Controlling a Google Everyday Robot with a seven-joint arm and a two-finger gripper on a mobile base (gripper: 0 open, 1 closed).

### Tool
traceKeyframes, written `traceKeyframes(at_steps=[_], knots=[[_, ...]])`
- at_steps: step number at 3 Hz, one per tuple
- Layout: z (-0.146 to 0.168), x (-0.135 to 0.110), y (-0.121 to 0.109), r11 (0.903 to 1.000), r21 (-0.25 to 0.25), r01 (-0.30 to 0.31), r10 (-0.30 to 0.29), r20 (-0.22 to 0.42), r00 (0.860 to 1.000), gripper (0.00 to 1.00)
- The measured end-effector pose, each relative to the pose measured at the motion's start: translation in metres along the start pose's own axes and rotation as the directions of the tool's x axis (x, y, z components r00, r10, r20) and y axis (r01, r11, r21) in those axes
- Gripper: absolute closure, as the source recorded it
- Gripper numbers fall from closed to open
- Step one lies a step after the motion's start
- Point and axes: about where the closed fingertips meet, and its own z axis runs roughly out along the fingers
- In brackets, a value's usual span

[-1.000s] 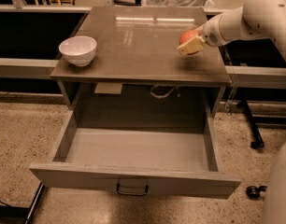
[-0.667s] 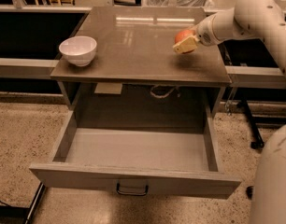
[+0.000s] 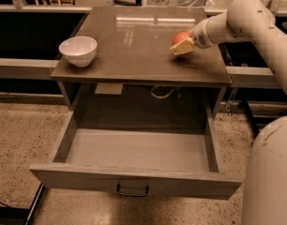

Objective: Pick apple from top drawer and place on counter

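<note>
"Toward the right edge of the counter [image 3: 134, 46], about midway between front and back, what is that?"

"That is the gripper [image 3: 180, 42], at the end of the pale arm [image 3: 246, 18] that reaches in over the back-right corner. Its jaws are opening at the apple [image 3: 181, 35], with one yellowish finger [image 3: 185, 47] showing just under the fruit."

"Is the apple sitting on the slab?"

"It is low over it (whether it touches, I cannot tell). It is well inside the right edge."

"What else is on top?"

"A white bowl [image 3: 78, 50], upright near the front-left corner, well apart from the apple and gripper."

"And below the front edge?"

"The top drawer [image 3: 134, 151] is pulled far out, its dark handle [image 3: 132, 190] at the centre of the front. Back in the cavity under the slab there is a pale tag [image 3: 108, 89] on the left and a loop of cable [image 3: 161, 93] near the middle. The robot's base [image 3: 270, 172] stands just beside the drawer's right front corner."
</note>
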Motion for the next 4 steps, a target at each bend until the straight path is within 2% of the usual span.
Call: traceKeyframes(at_steps=[1, 2, 3, 4], knots=[[0.0, 0.0, 0.0, 1.0, 0.0, 0.0, 0.0, 0.0, 1.0, 0.11], [0.0001, 0.0, 0.0, 1.0, 0.0, 0.0, 0.0, 0.0, 1.0, 0.0], [0.0001, 0.0, 0.0001, 1.0, 0.0, 0.0, 0.0, 0.0, 1.0, 0.0], [-0.0033, -0.0004, 0.0024, 0.9986, -0.035, 0.04, -0.039, 0.035, 0.999, 0.0]])
